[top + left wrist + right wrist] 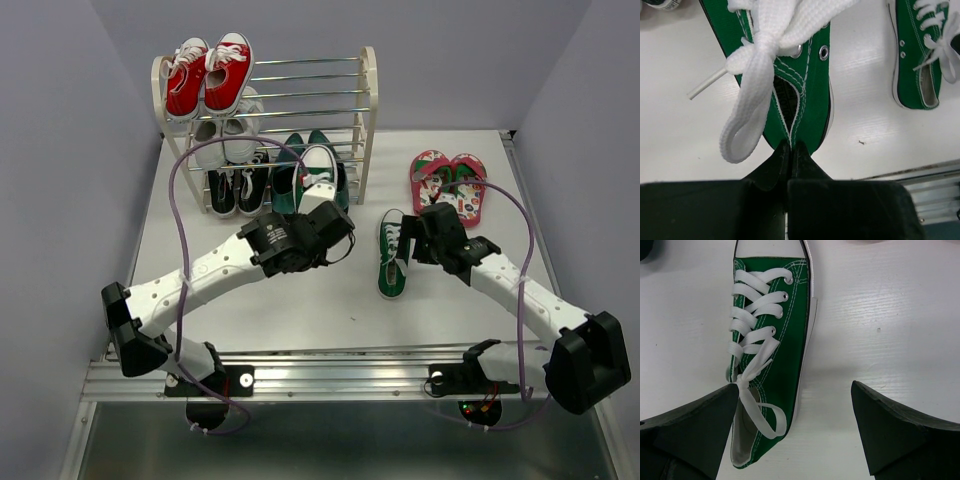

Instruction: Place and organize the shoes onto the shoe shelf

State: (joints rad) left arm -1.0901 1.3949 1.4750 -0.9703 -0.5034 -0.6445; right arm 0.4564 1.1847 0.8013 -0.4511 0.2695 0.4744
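My left gripper (pixel 790 147) is shut on the heel of a green canvas sneaker (pixel 790 90) with white laces. It holds this sneaker (pixel 318 165) toe-first at the front of the shoe shelf (pixel 368 110), by the bottom tier. The dark teal loafers (pixel 288 178) sit on that tier beside it. The second green sneaker (pixel 392 255) lies on the table. My right gripper (pixel 795 386) is open above this sneaker (pixel 770 360), whose heel is by the left finger. The pink-red flip-flops (pixel 447 185) lie on the table right of the shelf.
Red sneakers (pixel 208 78) sit on the shelf's top tier, white sneakers (pixel 225 140) on the middle tier, black sneakers (pixel 235 188) at the bottom left. Grey walls close in on the table left, right and behind. A metal rail (pixel 340 375) runs along the near edge.
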